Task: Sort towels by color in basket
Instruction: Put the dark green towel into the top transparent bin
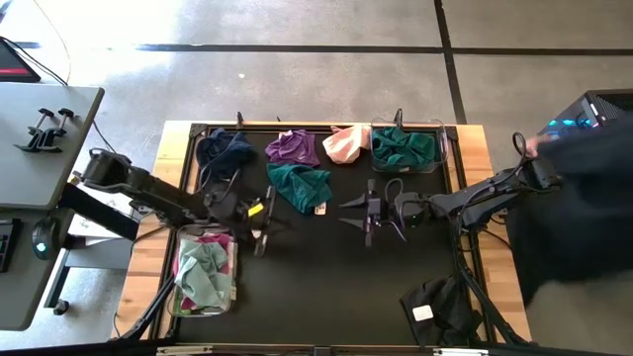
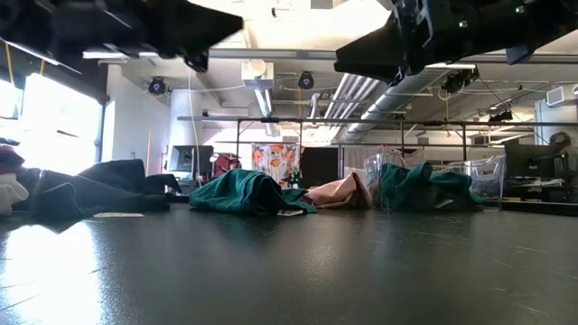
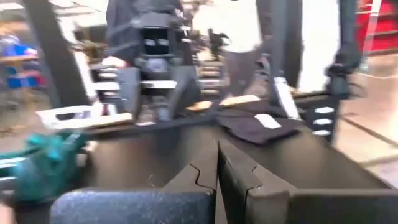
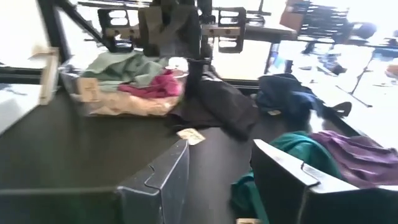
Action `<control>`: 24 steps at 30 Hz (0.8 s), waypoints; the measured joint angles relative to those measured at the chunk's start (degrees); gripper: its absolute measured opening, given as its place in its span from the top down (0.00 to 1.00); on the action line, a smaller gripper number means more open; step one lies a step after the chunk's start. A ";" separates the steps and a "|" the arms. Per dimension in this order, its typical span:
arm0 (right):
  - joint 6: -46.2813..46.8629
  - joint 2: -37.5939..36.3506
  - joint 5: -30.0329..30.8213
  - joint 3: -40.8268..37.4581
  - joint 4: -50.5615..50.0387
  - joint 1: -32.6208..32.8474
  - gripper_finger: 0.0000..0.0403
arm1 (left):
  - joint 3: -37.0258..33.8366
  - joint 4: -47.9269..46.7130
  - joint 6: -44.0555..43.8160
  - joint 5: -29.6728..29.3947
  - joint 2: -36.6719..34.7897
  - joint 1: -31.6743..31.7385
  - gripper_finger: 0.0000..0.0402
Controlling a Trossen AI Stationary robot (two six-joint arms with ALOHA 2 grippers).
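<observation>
Right gripper (image 1: 358, 214) hovers, jaws apart and empty, the loose teal towel (image 1: 299, 185) just beyond them, seemingly next; left gripper (image 1: 261, 235) moves, jaws together.

Overhead view faces straight down on the counter (image 1: 326, 287); low view looks level across it; wrist views look close past each arm's fingers; all share the loose teal towel (image 1: 299, 185).
</observation>
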 joint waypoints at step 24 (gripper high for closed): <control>7.71 0.00 2.63 0.00 -9.23 -2.82 0.46 | 0.00 11.92 -10.75 -0.13 16.31 5.26 1.00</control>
